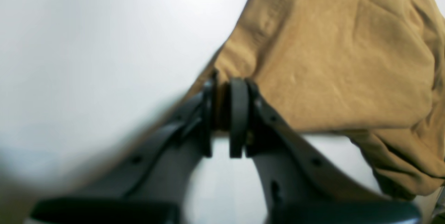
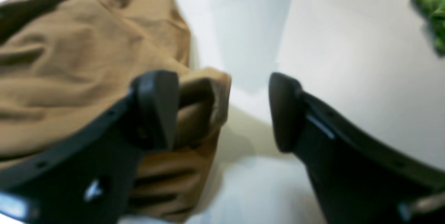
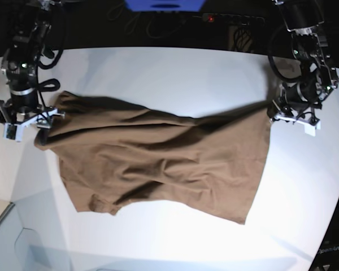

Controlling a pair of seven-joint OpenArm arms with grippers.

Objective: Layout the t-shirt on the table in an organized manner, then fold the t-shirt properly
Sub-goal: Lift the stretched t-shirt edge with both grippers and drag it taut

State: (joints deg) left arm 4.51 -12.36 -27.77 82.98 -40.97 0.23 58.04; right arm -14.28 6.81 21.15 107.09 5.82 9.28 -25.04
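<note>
One t-shirt [image 3: 164,161] spread on table [image 3: 158,68]; left pincer [image 1: 222,116] pinches edge.

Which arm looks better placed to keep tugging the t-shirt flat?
Probably the left: the left claw is pinched on the t-shirt edge, while the right claw stands open, with cloth only beside one finger.

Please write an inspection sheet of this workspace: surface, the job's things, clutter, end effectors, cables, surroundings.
Surface: white table, glossy, curved edge.
Job's things: brown t-shirt spread out but wrinkled, not folded.
Clutter: green object at the table's far edge in the right wrist view, too blurred to identify.
End effectors: left end effector shut on the t-shirt's edge; right end effector open, cloth beside one finger.
Cables: black cables hanging by the arms.
Surroundings: dark background with a blue object.
</note>
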